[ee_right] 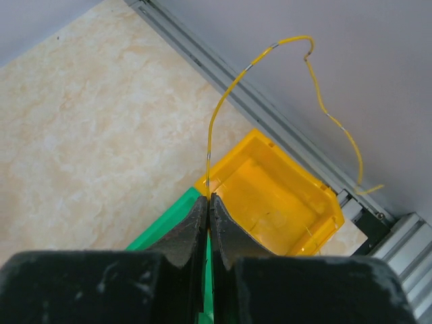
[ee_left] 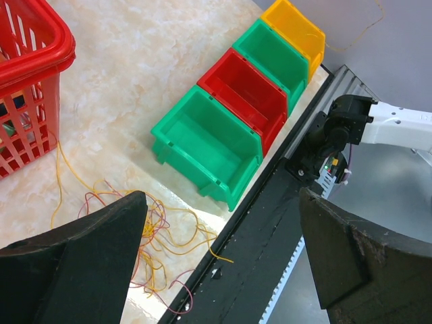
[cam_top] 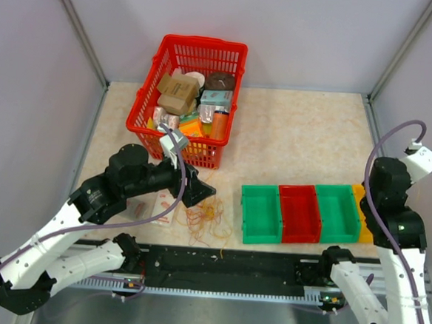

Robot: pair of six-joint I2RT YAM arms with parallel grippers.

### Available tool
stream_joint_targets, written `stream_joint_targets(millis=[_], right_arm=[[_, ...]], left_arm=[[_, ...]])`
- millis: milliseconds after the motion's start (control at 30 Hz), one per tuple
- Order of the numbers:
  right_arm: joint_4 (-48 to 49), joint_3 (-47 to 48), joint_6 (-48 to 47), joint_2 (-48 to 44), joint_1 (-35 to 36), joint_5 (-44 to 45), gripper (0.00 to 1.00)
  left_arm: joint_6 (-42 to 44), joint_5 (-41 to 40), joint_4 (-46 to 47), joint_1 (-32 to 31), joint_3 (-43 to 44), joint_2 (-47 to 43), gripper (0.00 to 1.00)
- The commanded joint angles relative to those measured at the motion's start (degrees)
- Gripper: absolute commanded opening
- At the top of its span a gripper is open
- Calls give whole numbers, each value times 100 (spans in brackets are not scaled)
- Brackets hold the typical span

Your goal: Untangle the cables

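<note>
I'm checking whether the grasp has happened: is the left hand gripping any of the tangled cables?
No, the left hand is open, its fingers wide apart above the cables lying on the table.

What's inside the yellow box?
The yellow box looks empty inside: only its bare floor shows. The right tool, shut on a yellow wire, covers its near corner, so that bit cannot be seen.

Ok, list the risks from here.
The right tool is shut on one yellow wire whose free end arcs beyond the yellow bin; released now, it may land outside. The tangle has strands lying over the black rail, so the open left tool could snag them or drag them off the edge.
</note>
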Motion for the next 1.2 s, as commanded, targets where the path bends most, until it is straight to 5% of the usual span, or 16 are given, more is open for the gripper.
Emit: stream_joint_targets(millis=[0, 200, 467, 800, 1167], right_arm=[[63, -285, 761, -10, -48, -111, 0], [71, -760, 1676, 429, -285, -725, 0], [598, -1085, 2002, 913, -1840, -2667, 0], [1073, -1120, 1064, 1765, -2930, -3845, 0], [1003, -1041, 7, 2345, -3098, -3672, 0]], left_arm=[[35, -24, 129, -14, 52, -70, 97], [61, -41, 59, -14, 26, -87, 97], [140, -111, 6, -14, 44, -35, 97], [202, -112, -46, -14, 61, -78, 97], [202, 99, -283, -14, 236, -123, 97]])
